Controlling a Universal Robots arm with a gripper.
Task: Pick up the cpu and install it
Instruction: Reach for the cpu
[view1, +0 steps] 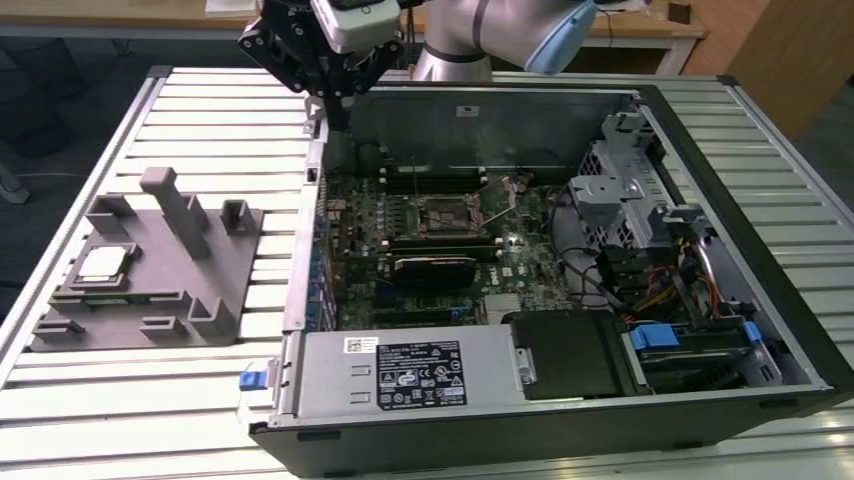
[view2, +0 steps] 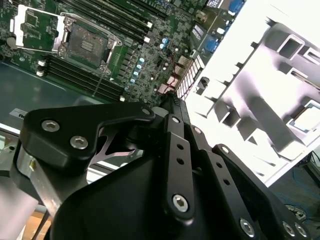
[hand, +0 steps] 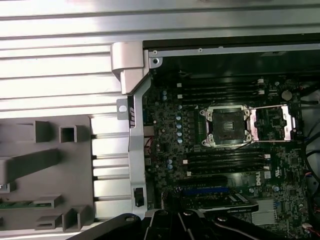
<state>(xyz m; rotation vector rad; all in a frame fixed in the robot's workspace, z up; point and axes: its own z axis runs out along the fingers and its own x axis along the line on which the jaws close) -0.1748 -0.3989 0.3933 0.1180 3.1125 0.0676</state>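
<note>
Pale slatted metal forms the worktop (view1: 200, 110), with wooden furniture along its far edge. At the exterior view's left a grey plastic tray (view1: 160, 300) with upright posts lies flat on the slats. The cpu (view1: 104, 262) rests in a recess near the tray's left side, its pale top facing up. In the second wrist view the cpu (view2: 309, 117) shows at the edge of the brightly lit tray (view2: 260, 115).

Just right of the tray, the hand (view1: 330, 100) hangs over the far left corner of the open computer case (view1: 747, 200). It is well apart from the cpu. Its fingers are drawn together to a narrow tip and carry nothing, and the second wrist view shows the hand (view2: 169, 102) with its black links converging. The pale robot arm (view1: 494, 35) rises behind it at the far edge.

Further right, the motherboard (view1: 400, 230) lies flat inside the case. The socket (view1: 443, 212) sits near the board's middle between rows of memory slots. In the first wrist view the socket (hand: 226, 125) stands open, its metal plate (hand: 270, 122) swung aside and its dark centre bare. A power supply (view1: 400, 370) fills the near side of the case. A metal drive cage (view1: 627, 190) and bundled cables (view1: 667, 290) occupy the right side.
</note>
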